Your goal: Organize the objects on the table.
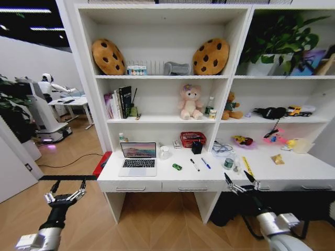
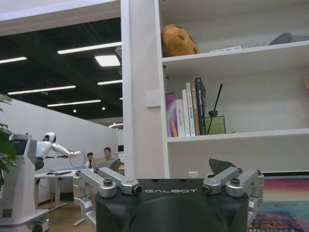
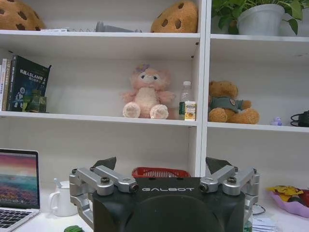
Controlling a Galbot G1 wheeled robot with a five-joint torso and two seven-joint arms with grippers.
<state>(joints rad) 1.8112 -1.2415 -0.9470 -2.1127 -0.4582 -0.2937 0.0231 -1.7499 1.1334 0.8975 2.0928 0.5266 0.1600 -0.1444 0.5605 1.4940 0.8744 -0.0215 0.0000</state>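
On the white table (image 1: 172, 177), a slim silver laptop (image 1: 138, 159) stands open at the left. A tiny green toy car (image 1: 177, 167), a dark pen (image 1: 194, 164) and a blue pen (image 1: 205, 163) lie to its right. My left gripper (image 1: 65, 191) hangs open in front of the table's left end, well above its top. My right gripper (image 1: 241, 182) is open and empty in front of the table, well above its top, right of the pens. The right wrist view looks past the open right gripper (image 3: 161, 164) at the laptop (image 3: 17, 186) and the green toy car (image 3: 72, 228).
At the back of the desk are a red basket (image 1: 192, 138), a black cup (image 1: 197, 147) and a white mug (image 1: 165, 152). A yellow ruler (image 1: 247, 166), a small bottle (image 1: 229, 163) and cables (image 1: 222, 148) lie at the right. Plush toys and books fill the shelves. Another robot (image 1: 44, 110) stands far left.
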